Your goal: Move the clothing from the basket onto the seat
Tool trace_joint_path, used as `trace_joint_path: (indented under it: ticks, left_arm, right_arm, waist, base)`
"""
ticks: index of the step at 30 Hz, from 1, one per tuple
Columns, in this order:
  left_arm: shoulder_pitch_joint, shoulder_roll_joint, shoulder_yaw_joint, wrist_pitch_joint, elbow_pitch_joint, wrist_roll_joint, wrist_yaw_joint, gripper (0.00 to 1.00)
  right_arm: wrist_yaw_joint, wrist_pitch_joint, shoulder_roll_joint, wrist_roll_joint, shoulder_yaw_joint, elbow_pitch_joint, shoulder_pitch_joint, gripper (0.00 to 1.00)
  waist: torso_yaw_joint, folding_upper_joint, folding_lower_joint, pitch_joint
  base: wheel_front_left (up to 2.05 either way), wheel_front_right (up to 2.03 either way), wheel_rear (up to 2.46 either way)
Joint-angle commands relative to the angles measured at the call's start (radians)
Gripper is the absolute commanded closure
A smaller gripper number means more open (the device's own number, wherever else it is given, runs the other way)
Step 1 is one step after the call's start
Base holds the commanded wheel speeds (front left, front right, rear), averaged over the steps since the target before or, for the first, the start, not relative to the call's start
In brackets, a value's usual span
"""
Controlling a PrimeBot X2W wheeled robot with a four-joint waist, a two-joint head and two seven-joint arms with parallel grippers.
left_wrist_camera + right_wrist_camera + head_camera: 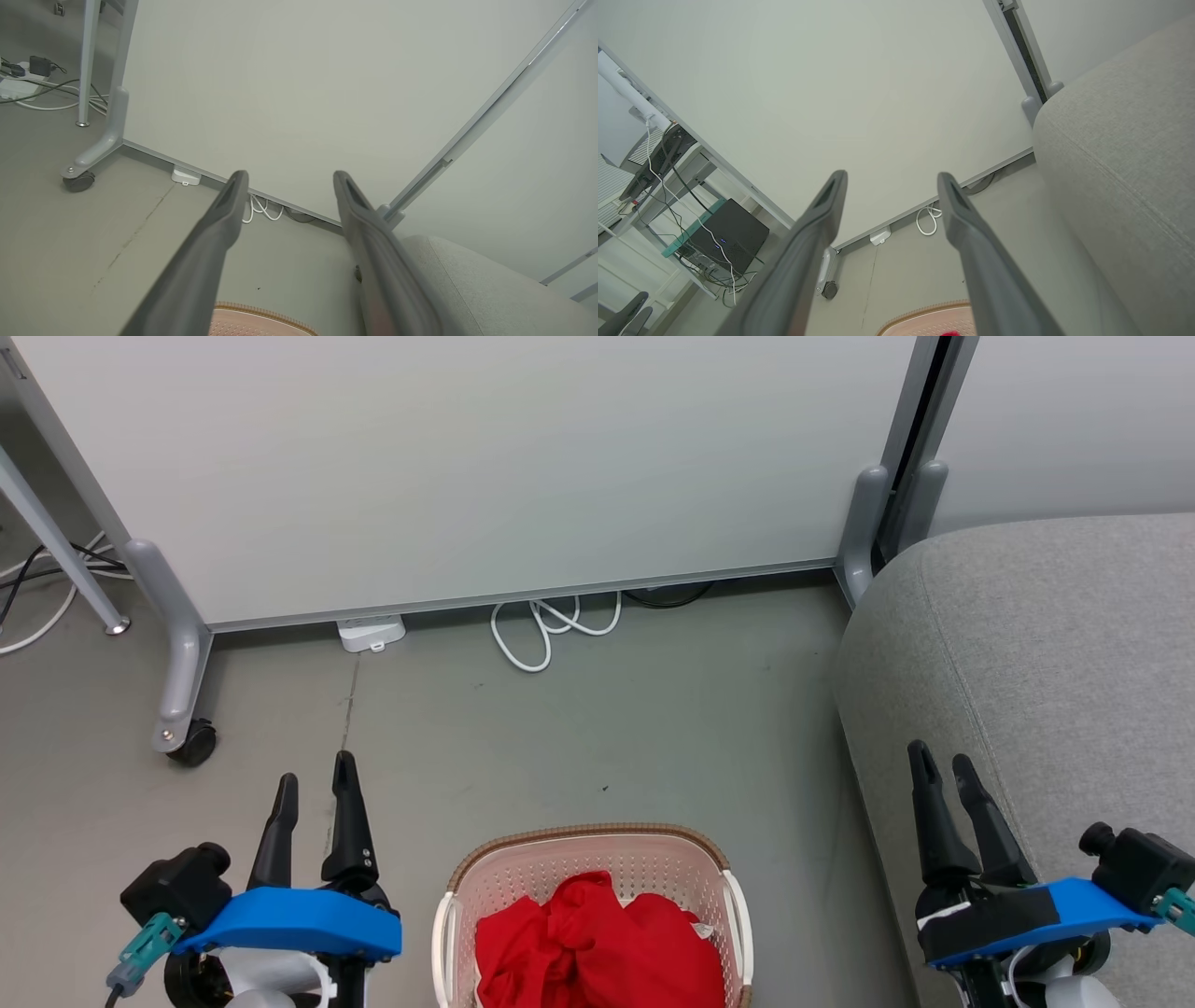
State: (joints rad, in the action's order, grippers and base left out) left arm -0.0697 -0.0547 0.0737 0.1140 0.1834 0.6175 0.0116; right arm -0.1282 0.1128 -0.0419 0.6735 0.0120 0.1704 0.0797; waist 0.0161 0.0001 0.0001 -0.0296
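The clothing, a crumpled heap of soft bright red fabric (597, 947), is in neither of my grippers. My left gripper (316, 770) has its two long dark fingers spread with nothing between them, and it hovers above the bare grey floor (607, 728) just to the left of the basket. My right gripper (939, 756) is likewise parted and empty, and it hangs over the near edge of the seat, a large grey upholstered sofa cushion with a rounded edge (1046, 644). Between the two arms, close to my body, stands the cream-white perforated plastic laundry basket with its brown woven-look rim (588, 829) and white side handles. The red heap fills its floor and a small white patch shows at the heap's right edge. The seat lies to the basket's right, near it but apart. Farther out a pale partition panel on castered feet (467, 457) closes off the floor, and a looped white cable (546, 630) lies at its base. I judge the task to be at its very start, the reach for a first garment. Next I would bring one gripper inward and down over the heap, fingers kept wide, and close on a raised fold. I would need to stay clear of the rim and the perforated wall, so that the lift takes cloth and not the basket.
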Motion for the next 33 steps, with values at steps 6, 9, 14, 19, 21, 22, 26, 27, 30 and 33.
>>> trace_joint_path:
  ticks: [6,9,14,19,21,22,26,27,30,33]
  left_arm:
    - [-0.028,-0.015,0.029,0.025,0.003,-0.09,-0.021,0.0]
    - [-0.029,-0.018,0.039,0.033,0.004,-0.121,-0.026,0.0]
    - [-0.032,-0.022,0.057,0.046,0.006,-0.174,-0.037,0.0]
    - [-0.032,-0.026,0.071,0.059,0.003,-0.223,-0.044,0.0]
    - [-0.032,-0.027,0.077,0.063,0.001,-0.241,-0.047,0.0]
    - [-0.032,-0.028,0.08,0.066,0.0,-0.25,-0.048,0.0]
    - [-0.032,-0.029,0.088,0.076,-0.002,-0.285,-0.05,0.0]
    - [-0.032,-0.029,0.09,0.077,-0.003,-0.295,-0.052,0.0]
    - [-0.032,-0.03,0.096,0.085,-0.005,-0.322,-0.055,0.0]
    - [-0.032,-0.03,0.102,0.09,-0.005,-0.348,-0.057,0.0]
  right_arm:
    - [-0.002,0.026,-0.008,-0.096,0.011,0.0,0.019,0.0]
    - [-0.002,0.033,-0.008,-0.131,0.014,0.002,0.02,0.0]
    - [-0.003,0.047,-0.008,-0.186,0.019,0.004,0.022,0.0]
    - [-0.003,0.06,-0.009,-0.238,0.024,0.002,0.023,0.0]
    - [-0.003,0.064,-0.009,-0.258,0.026,0.002,0.024,0.0]
    - [-0.003,0.067,-0.009,-0.266,0.027,0.002,0.025,0.0]
    - [-0.003,0.075,-0.009,-0.306,0.031,0.001,0.025,0.0]
    - [-0.003,0.078,-0.009,-0.316,0.032,0.001,0.024,0.0]
    - [-0.003,0.085,-0.01,-0.342,0.035,0.0,0.024,0.0]
    - [-0.003,0.092,-0.01,-0.368,0.037,0.0,0.025,0.0]
  waist:
    - [0.003,-0.0001,-0.0001,-0.001]
    - [0.004,-0.0001,-0.0001,-0.003]
    - [0.007,-0.0001,-0.0001,-0.004]
    - [0.01,-0.0001,-0.0001,-0.007]
    - [0.011,-0.0001,-0.0001,-0.008]
    - [0.011,-0.0001,-0.0001,-0.009]
    - [0.012,-0.0001,-0.0001,-0.011]
    - [0.012,-0.0001,-0.0001,-0.012]
    - [0.013,-0.0001,-0.0001,-0.014]
    - [0.013,-0.0001,-0.0001,-0.015]
  base:
    - [0.0,0.0,0.0]
    - [0.0,0.0,0.0]
    - [0.0,0.0,0.0]
    - [0.0,0.0,0.0]
    - [0.0,0.0,0.0]
    - [0.0,0.0,0.0]
    - [0.0,0.0,0.0]
    - [0.0,0.0,0.0]
    - [0.0,0.0,0.0]
    - [0.0,0.0,0.0]
